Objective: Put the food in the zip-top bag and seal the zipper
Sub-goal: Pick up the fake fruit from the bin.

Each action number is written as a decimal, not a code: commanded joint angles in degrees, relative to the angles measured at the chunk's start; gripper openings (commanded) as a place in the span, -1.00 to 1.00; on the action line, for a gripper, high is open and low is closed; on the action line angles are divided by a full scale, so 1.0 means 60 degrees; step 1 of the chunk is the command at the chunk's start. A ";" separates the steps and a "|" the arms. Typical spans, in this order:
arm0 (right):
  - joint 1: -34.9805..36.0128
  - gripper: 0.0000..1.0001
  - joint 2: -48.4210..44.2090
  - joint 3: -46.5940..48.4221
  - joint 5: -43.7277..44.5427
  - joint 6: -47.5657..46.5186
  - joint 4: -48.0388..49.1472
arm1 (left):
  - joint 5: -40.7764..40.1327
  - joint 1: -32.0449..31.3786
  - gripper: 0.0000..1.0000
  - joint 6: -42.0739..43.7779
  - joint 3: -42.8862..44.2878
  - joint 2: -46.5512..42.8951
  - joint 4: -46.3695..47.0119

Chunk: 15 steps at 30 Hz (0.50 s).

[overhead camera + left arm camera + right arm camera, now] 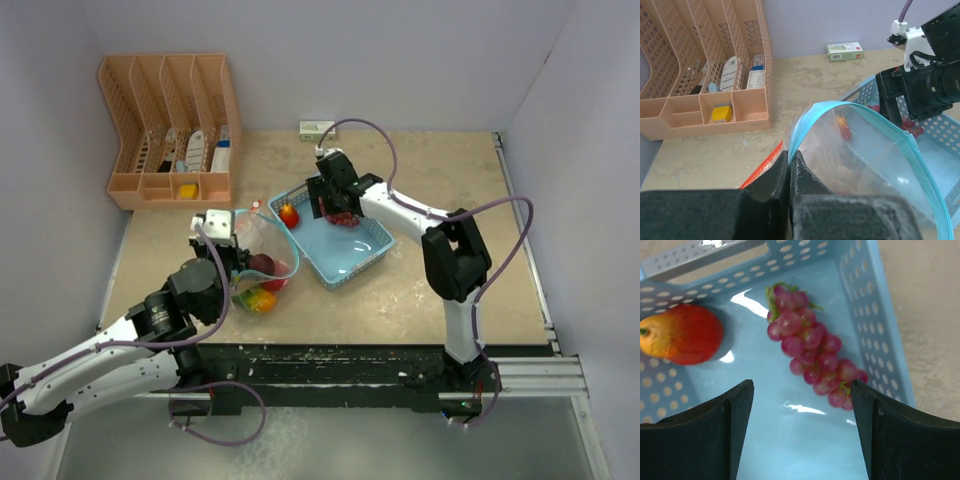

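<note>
The clear zip-top bag point(268, 240) with its blue zipper rim lies left of the blue basket point(350, 262), mouth held up. My left gripper point(222, 232) is shut on that rim; in the left wrist view the rim runs up from between the closed fingertips point(790, 156). Inside the bag sit a maroon piece point(262, 265) and a green-orange mango point(260, 298). My right gripper point(802, 385) hovers open inside the basket point(880, 315). A bunch of purple-red grapes point(812, 345) lies just ahead of it, close to the right finger. A red-orange fruit point(685, 334) rests in the basket's left corner.
An orange slotted rack point(170, 130) with white bottles and a yellow piece stands at the back left. A small green-white box point(316, 128) lies against the back wall. A red strip point(760, 167) lies on the table beside the bag.
</note>
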 commanded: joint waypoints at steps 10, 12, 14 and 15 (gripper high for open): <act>-0.0157 0.62 0.1616 0.1325 0.0105 -0.2007 0.0460 | -0.0142 0.0030 -1.00 0.0020 0.0474 -0.0056 0.0330; -0.0156 0.61 0.1844 0.1370 0.0207 -0.1923 0.0358 | -0.0125 0.0034 -1.00 0.0051 0.0499 -0.0014 0.0356; -0.0167 0.60 0.1987 0.1339 0.0192 -0.1836 0.0306 | -0.0146 0.0031 -1.00 0.0074 0.0515 0.0029 0.0355; -0.0165 0.57 0.2013 0.1296 0.0130 -0.1774 0.0297 | -0.0163 0.0036 -1.00 0.0084 0.0515 0.0046 0.0348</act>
